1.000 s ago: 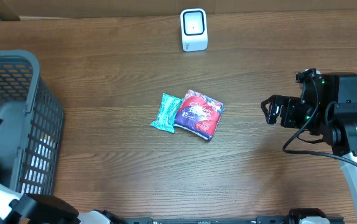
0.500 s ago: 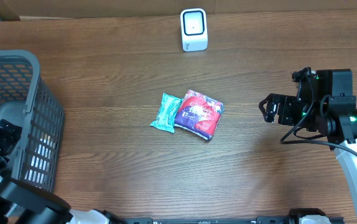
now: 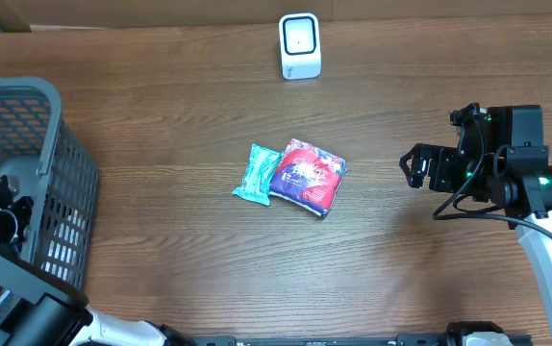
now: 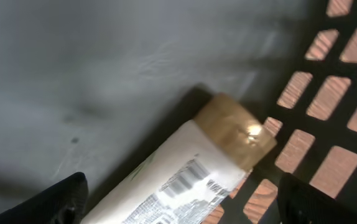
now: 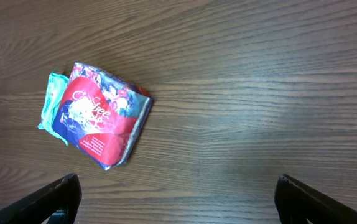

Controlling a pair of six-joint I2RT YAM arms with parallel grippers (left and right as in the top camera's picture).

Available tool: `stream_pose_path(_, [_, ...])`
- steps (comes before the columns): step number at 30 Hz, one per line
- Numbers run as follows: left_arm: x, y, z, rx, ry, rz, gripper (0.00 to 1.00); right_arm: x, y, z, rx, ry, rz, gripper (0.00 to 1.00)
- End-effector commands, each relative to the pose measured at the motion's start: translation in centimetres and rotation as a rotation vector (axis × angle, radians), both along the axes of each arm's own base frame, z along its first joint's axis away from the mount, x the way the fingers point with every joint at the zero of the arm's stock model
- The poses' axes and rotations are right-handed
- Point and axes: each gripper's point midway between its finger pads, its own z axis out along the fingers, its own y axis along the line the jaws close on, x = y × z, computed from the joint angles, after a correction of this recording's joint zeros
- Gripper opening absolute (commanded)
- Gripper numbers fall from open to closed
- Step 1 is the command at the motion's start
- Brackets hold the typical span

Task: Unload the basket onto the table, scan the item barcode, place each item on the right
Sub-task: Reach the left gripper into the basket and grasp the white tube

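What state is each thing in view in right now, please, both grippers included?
basket: upright, at the left edge of the table.
left gripper: open, inside the basket, holding nothing.
right gripper: open, empty, above the table.
white bottle: lying on its side in the basket, cap on, barcode up.
red packet: lying flat, unheld.
teal packet: lying flat, touching the red packet.
scanner: standing upright.

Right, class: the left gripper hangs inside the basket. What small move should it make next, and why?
Probably lower and close on the white bottle: the left gripper is open just above it, and the bottle's barcode faces up, unscanned.
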Motion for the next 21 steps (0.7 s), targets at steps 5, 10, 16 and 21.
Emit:
stream_pose_path(5, [-0.4, 0.0, -2.3, 0.062, 0.096, -0.183, 0.95, 0.5, 0.2, 0.9, 0.0, -0.032, 0.011, 1.0])
stream_pose_path(10, [-0.7, -0.2, -3.3, 0.035, 0.119, -0.186, 0.94, 1.0, 0.3, 1.2, 0.001, -0.055, 0.011, 1.0])
stream_pose_path(16, [-1.5, 0.2, -5.2, 0.027, 0.184, -0.191, 0.85, 1.6, 0.3, 1.6, 0.002, -0.084, 0.011, 1.0])
stream_pose_path(21, [-1.8, 0.5, -6.5, 0.021, 0.218, -0.189, 0.5, 1.6, 0.3, 1.5, 0.003, -0.083, 0.011, 1.0])
